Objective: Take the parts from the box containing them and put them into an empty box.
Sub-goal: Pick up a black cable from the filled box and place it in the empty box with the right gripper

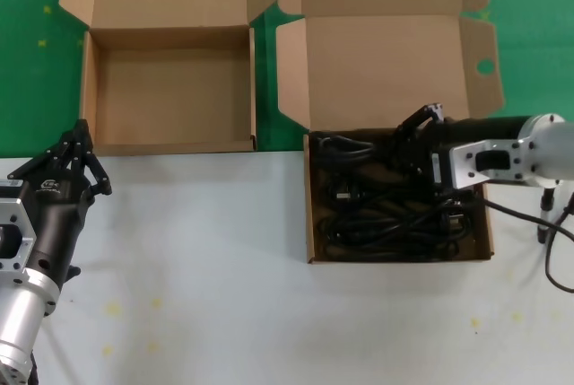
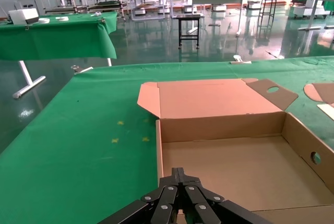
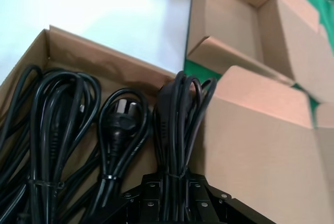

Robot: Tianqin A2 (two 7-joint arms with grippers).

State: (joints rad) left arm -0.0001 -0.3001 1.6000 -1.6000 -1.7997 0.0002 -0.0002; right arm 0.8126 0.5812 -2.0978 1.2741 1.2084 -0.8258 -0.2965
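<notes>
Gripping a bundled power cord, your right claw is clenched on the coil near its tie, inside the box containing the parts, which sits on the white desk to the robot's right. Around it lie the other black cords, tangled loops with chunky plugs, one plug showing clearly just beside the held bundle. Expect the cord to be light, soft and floppy: loops will droop and may snag neighbouring cables, so holding it at the tied waist, as you are, looks the safest place. Further out, the empty box stands open on the green cloth, well apart to the left. Your left claw hangs idle by that box's near corner, its fingers closed together with nothing in them. You can't see the right fingertips themselves in the head view, and how many cords lie underneath is hard to make out
</notes>
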